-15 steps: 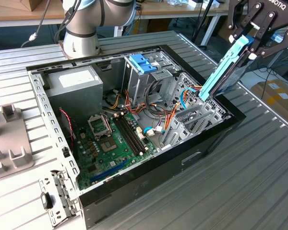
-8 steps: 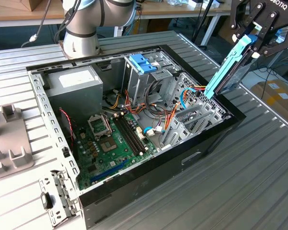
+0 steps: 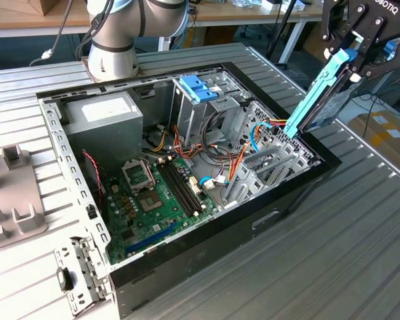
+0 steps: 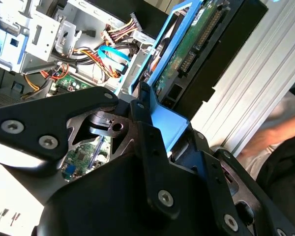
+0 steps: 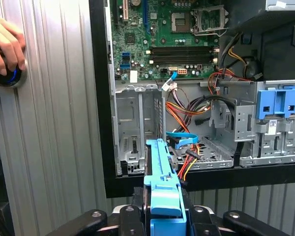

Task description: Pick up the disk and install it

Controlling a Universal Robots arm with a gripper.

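Currently the gripper point(image 3: 352, 61) clamps the disk point(image 3: 318, 100), tilted above the case edge point(image 3: 324, 155); inserting should need aligning with the bay point(image 3: 270, 161).

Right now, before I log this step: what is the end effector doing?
End effector: shut on the disk, gripping its blue carrier.

The ribbed metal table point(image 3: 360, 233) bears the open computer case point(image 3: 187, 259) and a grey moulded fixture point(image 3: 13, 200).

Bright, even light; soft shadows inside the case point(image 3: 207, 248).
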